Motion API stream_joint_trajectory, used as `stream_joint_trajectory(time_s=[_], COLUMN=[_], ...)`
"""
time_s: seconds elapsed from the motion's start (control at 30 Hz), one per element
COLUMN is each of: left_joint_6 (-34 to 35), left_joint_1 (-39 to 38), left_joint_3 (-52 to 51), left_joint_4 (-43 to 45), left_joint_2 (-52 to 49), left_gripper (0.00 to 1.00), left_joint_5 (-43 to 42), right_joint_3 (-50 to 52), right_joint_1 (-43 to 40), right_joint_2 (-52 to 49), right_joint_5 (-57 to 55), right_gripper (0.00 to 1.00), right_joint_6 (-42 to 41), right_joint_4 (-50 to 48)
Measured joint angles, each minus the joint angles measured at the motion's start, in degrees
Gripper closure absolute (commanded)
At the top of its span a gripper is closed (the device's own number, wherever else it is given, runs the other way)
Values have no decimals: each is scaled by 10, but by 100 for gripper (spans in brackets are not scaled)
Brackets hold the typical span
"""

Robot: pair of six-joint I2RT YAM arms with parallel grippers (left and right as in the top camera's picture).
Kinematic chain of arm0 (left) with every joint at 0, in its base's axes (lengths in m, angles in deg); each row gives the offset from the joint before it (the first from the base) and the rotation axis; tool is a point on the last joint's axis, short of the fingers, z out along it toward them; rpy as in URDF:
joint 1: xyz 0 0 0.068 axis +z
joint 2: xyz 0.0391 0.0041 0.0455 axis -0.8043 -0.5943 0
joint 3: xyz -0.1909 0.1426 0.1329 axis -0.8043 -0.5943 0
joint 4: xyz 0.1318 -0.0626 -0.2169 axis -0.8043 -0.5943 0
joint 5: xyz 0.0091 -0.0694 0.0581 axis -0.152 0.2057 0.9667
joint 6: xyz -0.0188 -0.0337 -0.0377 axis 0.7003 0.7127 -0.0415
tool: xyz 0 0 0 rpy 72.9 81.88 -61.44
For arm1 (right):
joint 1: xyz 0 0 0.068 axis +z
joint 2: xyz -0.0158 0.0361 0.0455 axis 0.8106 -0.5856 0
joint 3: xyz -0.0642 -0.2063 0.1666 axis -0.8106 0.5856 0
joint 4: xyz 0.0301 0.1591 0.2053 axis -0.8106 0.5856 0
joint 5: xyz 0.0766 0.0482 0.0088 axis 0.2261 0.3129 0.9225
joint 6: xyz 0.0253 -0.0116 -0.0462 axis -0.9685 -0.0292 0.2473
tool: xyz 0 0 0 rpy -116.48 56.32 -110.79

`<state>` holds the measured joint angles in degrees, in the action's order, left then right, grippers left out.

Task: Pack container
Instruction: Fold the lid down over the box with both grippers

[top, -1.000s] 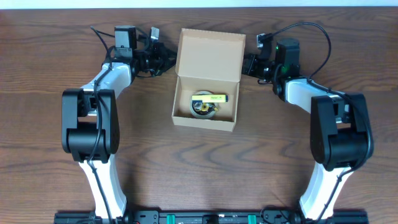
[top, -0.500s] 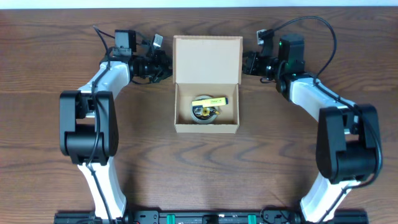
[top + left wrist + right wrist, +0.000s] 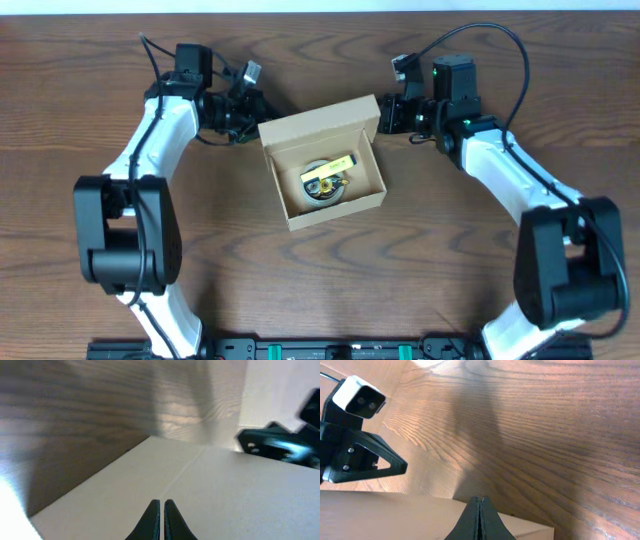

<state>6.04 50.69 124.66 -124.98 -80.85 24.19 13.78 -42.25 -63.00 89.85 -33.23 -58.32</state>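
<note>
The container (image 3: pixel 336 204), a tan cardboard box, sits skewed at the table's middle with its flap lid (image 3: pixel 318 122) raised part-way at the back. Inside lie a tape roll (image 3: pixel 322 187) and a yellow pen-like item (image 3: pixel 328 168). My left gripper (image 3: pixel 256 112) is shut behind the lid's left corner. In the left wrist view its tips (image 3: pixel 162 503) rest against the lid's pale outer face (image 3: pixel 225 490). My right gripper (image 3: pixel 386 112) is shut behind the lid's right corner. In the right wrist view its tips (image 3: pixel 479 500) meet the cardboard edge (image 3: pixel 395 515). Neither holds anything.
Dark wood table (image 3: pixel 320 290) all round the box. The two arms reach in from the left (image 3: pixel 120 220) and right (image 3: pixel 560 250). The opposite arm's wrist camera (image 3: pixel 359 397) shows in the right wrist view.
The box has turned counter-clockwise and slid a little forward. Its lid, first lying back flat, now stands part-way up. Both shut grippers have moved in behind it.
</note>
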Motion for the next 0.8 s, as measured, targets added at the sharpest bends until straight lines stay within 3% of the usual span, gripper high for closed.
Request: stream_joint_trajectory(time_s=[0.5, 0.8], left_joint_6=[-56, -70], left_joint_1=[0, -1], left_joint_3=[2, 32], left_joint_4=[-148, -230], left_joint_2=[68, 103], left_gripper=[94, 94], left_joint_5=[121, 225], right_joint_3=[0, -1], right_joint_1=[46, 140], right_joint_2=[85, 113], right_joint_5=[-25, -78], right_gripper=[99, 99], right_joint_6=[55, 73], right_joint_4=[130, 218])
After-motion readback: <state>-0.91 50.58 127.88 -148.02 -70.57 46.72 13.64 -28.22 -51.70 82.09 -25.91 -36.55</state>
